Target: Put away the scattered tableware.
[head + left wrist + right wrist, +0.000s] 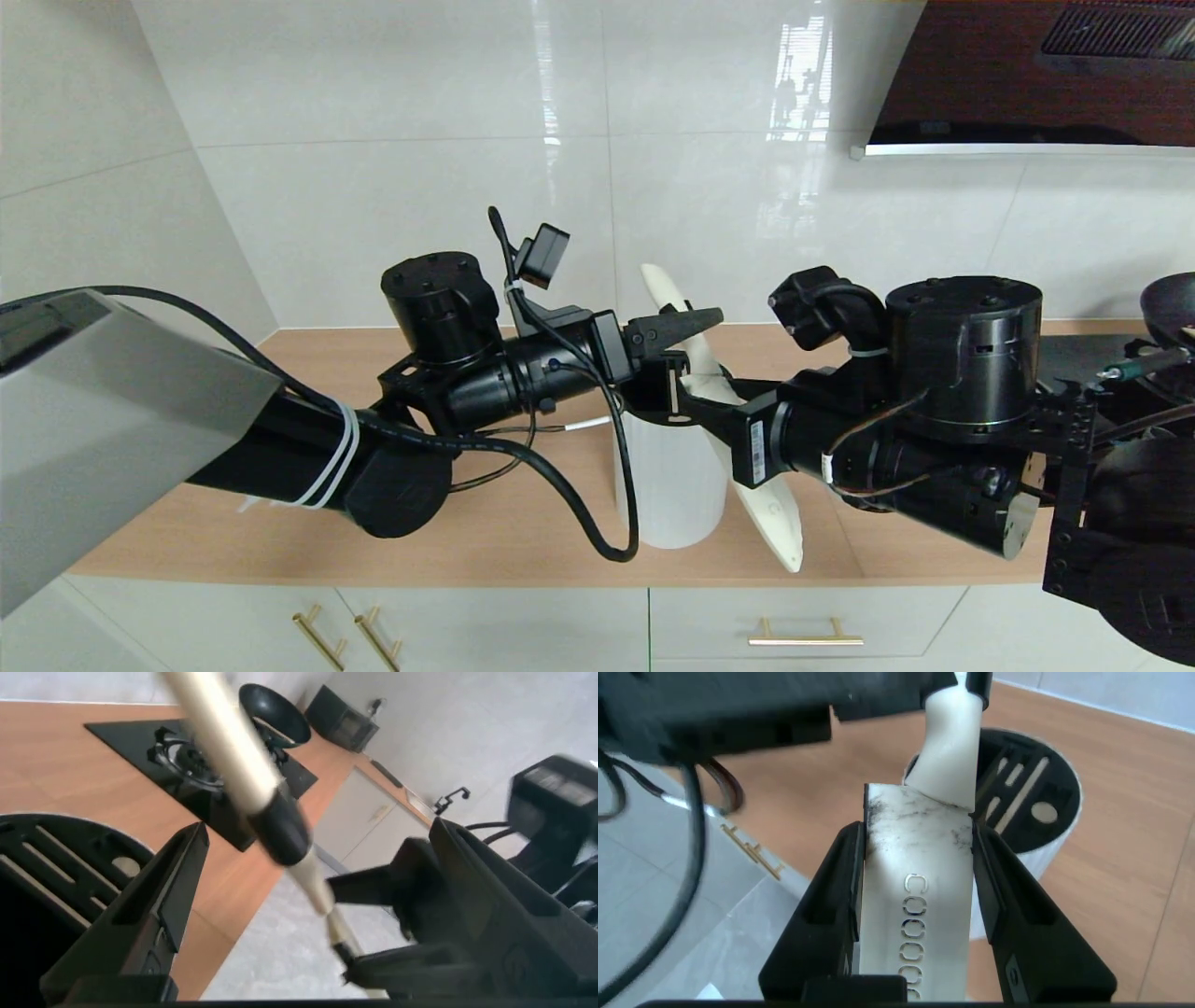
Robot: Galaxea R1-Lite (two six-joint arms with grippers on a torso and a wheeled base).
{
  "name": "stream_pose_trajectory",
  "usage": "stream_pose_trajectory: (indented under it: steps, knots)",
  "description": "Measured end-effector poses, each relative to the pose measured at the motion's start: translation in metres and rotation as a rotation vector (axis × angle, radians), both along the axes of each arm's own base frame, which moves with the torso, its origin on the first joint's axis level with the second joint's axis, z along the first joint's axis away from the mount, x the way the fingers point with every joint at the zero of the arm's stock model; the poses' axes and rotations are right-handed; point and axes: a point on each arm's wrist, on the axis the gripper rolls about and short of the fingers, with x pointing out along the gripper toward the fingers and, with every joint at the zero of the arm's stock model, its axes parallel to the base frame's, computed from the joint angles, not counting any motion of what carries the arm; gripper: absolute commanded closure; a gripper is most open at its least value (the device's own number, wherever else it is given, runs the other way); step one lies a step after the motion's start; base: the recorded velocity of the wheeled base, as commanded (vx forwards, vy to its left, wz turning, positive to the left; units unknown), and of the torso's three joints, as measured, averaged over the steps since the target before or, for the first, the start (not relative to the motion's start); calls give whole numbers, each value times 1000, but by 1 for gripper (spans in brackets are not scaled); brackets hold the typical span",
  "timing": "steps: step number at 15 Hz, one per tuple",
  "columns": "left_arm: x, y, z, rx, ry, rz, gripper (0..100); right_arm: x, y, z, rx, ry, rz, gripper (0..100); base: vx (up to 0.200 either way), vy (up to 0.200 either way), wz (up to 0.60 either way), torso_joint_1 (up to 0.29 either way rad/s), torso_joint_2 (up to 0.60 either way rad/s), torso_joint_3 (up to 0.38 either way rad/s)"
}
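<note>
So we're looking at a cream knife (782, 523) with a long handle, a black band partway along it and a row of oval slots in the flat blade (which carries some dark scuffs). It's up in the air, tilted with the blade end lower, over the white cylindrical holder (667, 495) with a slotted black top that stands on the wooden worktop (485, 532). The right arm comes in nearly level from the right, its pincer (915, 859) clamped tight on the blade. The left arm reaches across from the left. Its pincer (667, 357) is spread wide, and the handle runs between the fingers with gaps on both sides.
</note>
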Motion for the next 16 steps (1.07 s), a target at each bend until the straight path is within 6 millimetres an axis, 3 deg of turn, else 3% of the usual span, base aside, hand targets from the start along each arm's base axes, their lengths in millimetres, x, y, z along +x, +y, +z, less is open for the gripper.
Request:
stream_pose_trajectory:
  steps: [14, 15, 16]
  knots:
    - [5, -2, -7, 0, 0, 3, 0, -8, 4, -3, -7, 8, 29, 100, 0, 0, 0, 0, 0, 0]
    - [5, -2, -7, 0, 1, 3, 100, -9, 4, -3, -7, 8, 29, 100, 0, 0, 0, 0, 0, 0]
    - [5, -2, -7, 1, 0, 3, 100, -9, 4, -3, -7, 8, 30, 100, 0, 0, 0, 0, 0, 0]
